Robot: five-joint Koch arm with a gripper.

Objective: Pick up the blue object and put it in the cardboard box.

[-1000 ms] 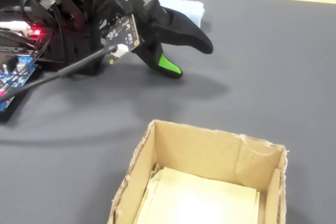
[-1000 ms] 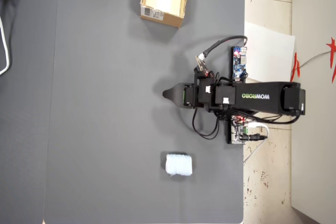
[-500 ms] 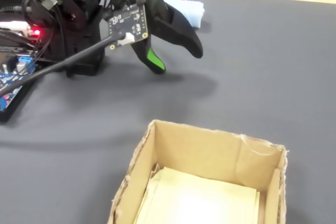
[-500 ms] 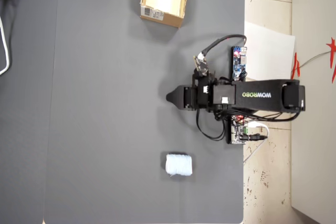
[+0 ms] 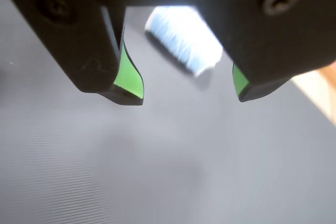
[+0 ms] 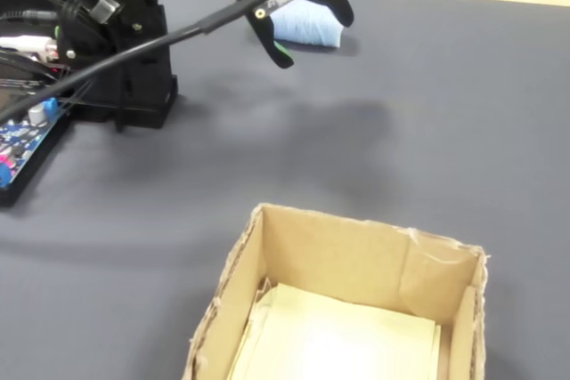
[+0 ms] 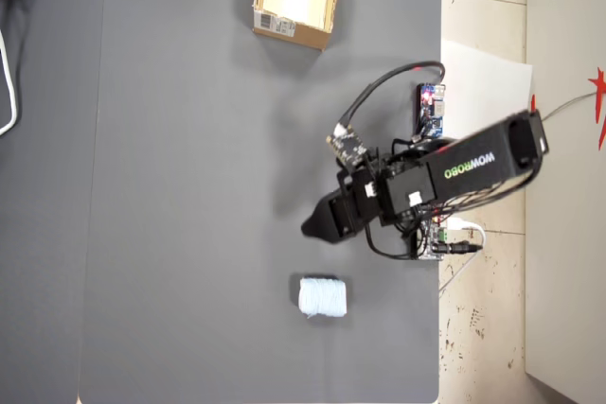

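I see the gripper (image 5: pixel 189 95) in the wrist view with its jaws wide apart, and nothing is between them; each jaw is black with a green pad (image 5: pixel 127 74) on its inner face. The roll (image 5: pixel 184 38) lies on the grey mat (image 5: pixel 157 171) beyond the jaw tips, in the gap between them as this camera looks, but apart from both. It is pale blue, almost white where the light falls on it, and its surface has fine ribs like wound thread; its upper part is hidden by the gripper body. In the overhead view the roll (image 7: pixel 323 297) looks like a short cylinder on its side, whitish blue, with a soft outline, and the gripper (image 7: pixel 312 226) is near it but not over it, the tip pointing toward the left of that view. In the fixed view the gripper (image 6: pixel 307 33) hangs above the mat in front of the roll (image 6: pixel 307 26), covering part of it, and I cannot tell the gap of the jaws from there. The box (image 6: pixel 356 264) stands open, well apart from the jaws and the roll, tan outside and pale yellow inside; in the overhead view the box (image 7: pixel 294 33) shows a white label on one side.
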